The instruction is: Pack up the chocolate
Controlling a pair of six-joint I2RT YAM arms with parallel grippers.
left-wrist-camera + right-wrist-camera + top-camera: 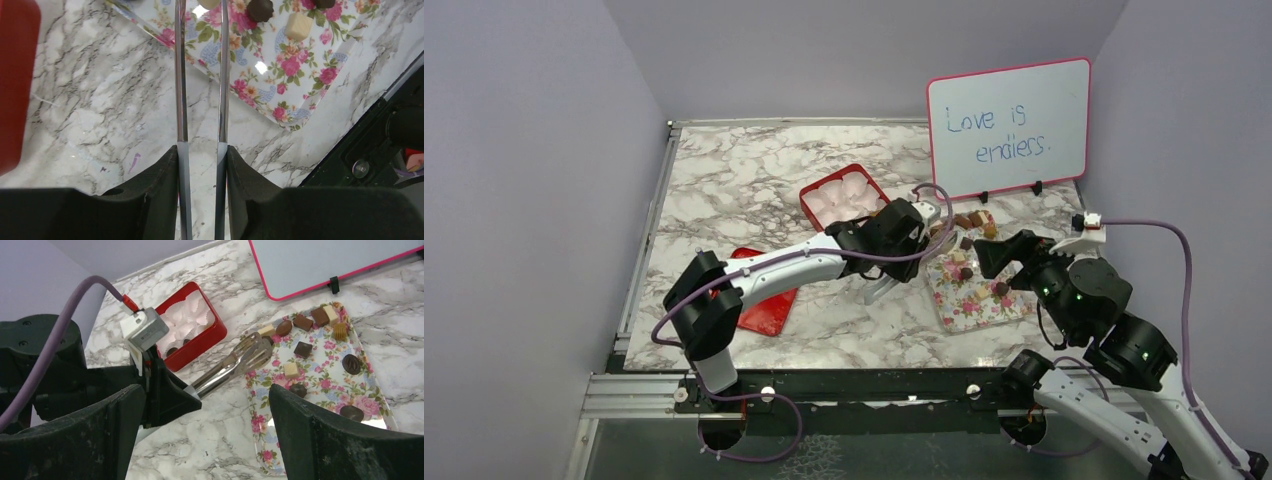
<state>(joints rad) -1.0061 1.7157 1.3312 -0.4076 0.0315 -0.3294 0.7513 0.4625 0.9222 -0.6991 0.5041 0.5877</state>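
Note:
The chocolate lies as several small pieces, dark, brown and cream, on a floral tray (320,385): a cream square (291,370), a dark round (352,364), a brown square (303,322). My left gripper (202,147) is shut on metal tongs (180,75). The tongs' tips (252,351) reach the tray's far left corner, beside a cream piece (266,330). Whether the tips hold anything does not show. My right gripper (207,390) hangs open above the tray, holding nothing. From above, the left gripper (911,262) is left of the tray and the right gripper (1004,252) over it.
A red box (209,338) lined with white paper cups stands left of the tray, two dark pieces (171,351) in its near cups. Its red lid (764,300) lies under the left arm. A whiteboard (1009,125) stands behind the tray. Walls close in on both sides.

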